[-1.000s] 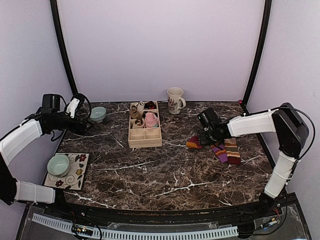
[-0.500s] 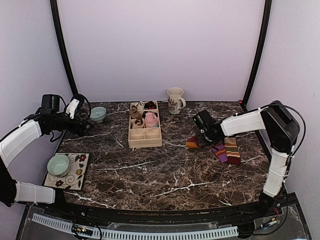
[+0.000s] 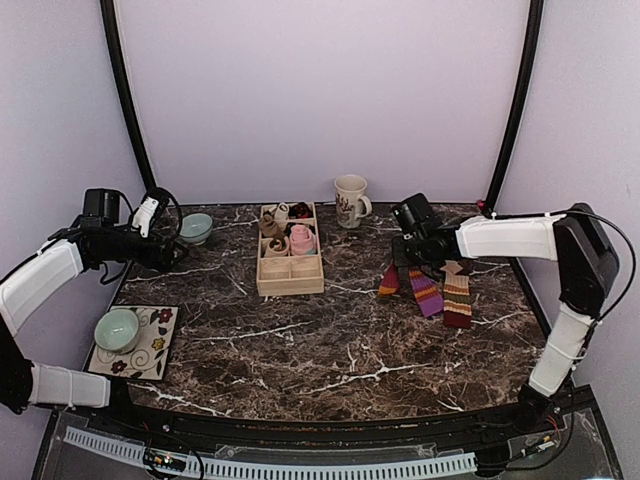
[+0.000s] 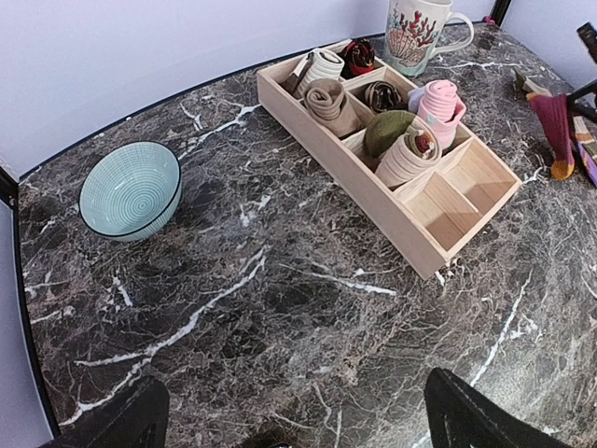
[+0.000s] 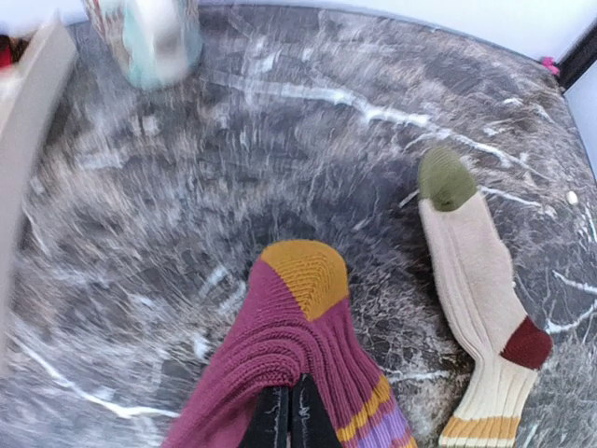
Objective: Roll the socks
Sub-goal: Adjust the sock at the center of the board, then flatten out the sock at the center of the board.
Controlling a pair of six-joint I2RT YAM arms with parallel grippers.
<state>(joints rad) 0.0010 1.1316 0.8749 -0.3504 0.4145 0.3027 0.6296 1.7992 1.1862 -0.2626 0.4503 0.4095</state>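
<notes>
**A:** What is the right gripper (image 5: 287,403) holding?

**B:** Its two fingers are pressed together on the striped sock (image 5: 280,336), which is maroon with an orange toe. The heel is just ahead of the fingertips, over the marble table (image 5: 140,233). The wrist picture is blurred, so I cannot tell if the toe touches the marble.

**A:** And the other one?

**B:** The second sock (image 5: 476,280) lies flat to the right of this gripper, near the held sock but apart from it. From the wrist it looks pale, with a green toe and a dark red heel. Its toe points away from the fingers.

**A:** How is the left gripper (image 4: 289,425)?

**B:** It is spread wide, with nothing between the fingers. Ahead of it to the left stands a blue-green bowl (image 4: 131,189). Ahead to the right is a wooden tray (image 4: 345,173) with rolled bundles in its compartments, one of them a pink bundle (image 4: 438,103). A mug (image 4: 415,33) stands beyond the tray. The socks are well apart from this gripper, past the tray on its far right.
</notes>
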